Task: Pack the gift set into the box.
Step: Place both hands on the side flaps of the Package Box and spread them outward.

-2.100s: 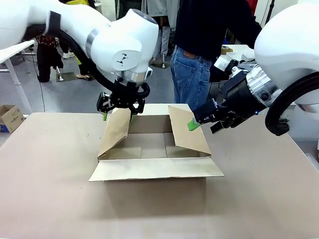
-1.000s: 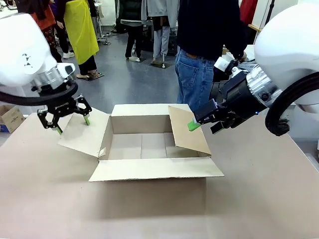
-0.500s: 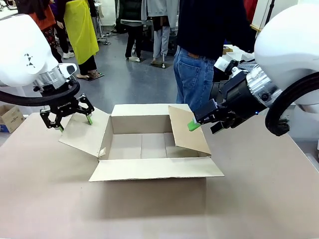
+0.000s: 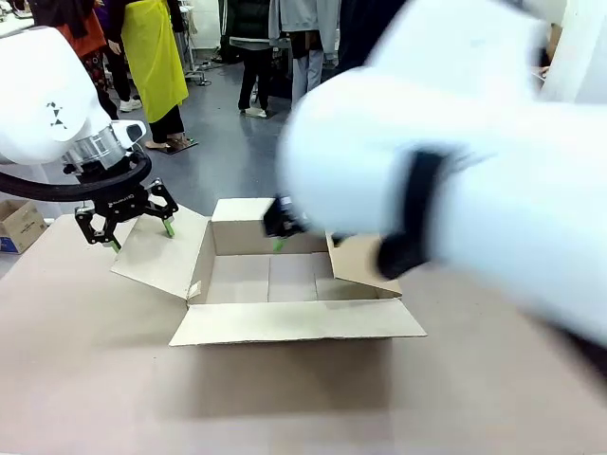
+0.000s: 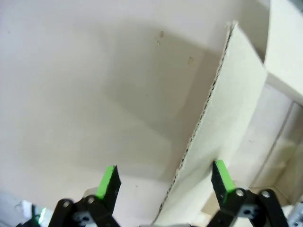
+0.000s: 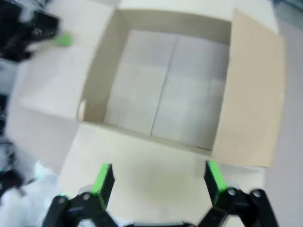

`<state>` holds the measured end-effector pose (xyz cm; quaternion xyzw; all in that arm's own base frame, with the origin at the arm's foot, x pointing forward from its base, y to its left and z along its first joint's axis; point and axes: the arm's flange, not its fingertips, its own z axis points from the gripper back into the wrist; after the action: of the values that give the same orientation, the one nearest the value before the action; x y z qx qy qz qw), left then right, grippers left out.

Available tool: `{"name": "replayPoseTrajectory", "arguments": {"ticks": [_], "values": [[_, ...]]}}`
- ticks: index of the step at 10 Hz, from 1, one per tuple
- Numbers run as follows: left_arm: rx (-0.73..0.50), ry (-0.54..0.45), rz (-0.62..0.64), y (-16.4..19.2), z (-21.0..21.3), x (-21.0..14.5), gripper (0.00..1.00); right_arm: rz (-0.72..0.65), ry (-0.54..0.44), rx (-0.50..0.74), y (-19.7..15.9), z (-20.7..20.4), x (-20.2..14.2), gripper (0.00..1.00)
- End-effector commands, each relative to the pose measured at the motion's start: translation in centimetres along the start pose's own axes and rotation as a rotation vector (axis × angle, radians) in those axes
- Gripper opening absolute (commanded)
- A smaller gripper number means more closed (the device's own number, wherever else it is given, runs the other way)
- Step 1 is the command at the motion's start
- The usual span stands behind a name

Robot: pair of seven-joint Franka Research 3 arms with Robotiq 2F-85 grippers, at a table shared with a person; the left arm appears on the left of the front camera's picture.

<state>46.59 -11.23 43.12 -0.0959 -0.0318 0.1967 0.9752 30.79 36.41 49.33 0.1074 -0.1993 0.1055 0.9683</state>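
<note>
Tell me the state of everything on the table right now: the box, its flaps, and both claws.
Box: upright, open, empty.
Left flap: folded outward.
Right flap: raised, not folded flat.
Near flap: folded out flat.
Left claw: open, astride the left flap's edge.
Right claw: open, above the box.

This is a robotics lab set in an open hall. A bulky white left robot arm (image 4: pixel 47 95) and a white right robot arm (image 4: pixel 474 171), blurred, reach over 1 wide brown-topped table (image 4: pixel 85 379). A large plain brown corrugated cardboard box (image 4: pixel 294 322) stands open on it, a staged work cell. Beyond runs a smooth grey floor (image 4: pixel 228 152) with a small cardboard carton with blue print (image 4: pixel 17 223) on it.
</note>
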Motion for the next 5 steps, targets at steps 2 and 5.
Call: {"name": "replayPoseTrajectory", "arguments": {"ticks": [2, 5], "values": [[0.016, -0.006, 0.008, 0.1, 0.4, -0.1, 1.00, 0.000, 0.000, 0.000, 0.0, 0.0, 0.0, 1.00], [0.016, -0.006, 0.008, 0.1, 0.4, -0.1, 1.00, -0.003, 0.102, -0.372, 1.7, -2.3, 3.5, 1.00]]}}
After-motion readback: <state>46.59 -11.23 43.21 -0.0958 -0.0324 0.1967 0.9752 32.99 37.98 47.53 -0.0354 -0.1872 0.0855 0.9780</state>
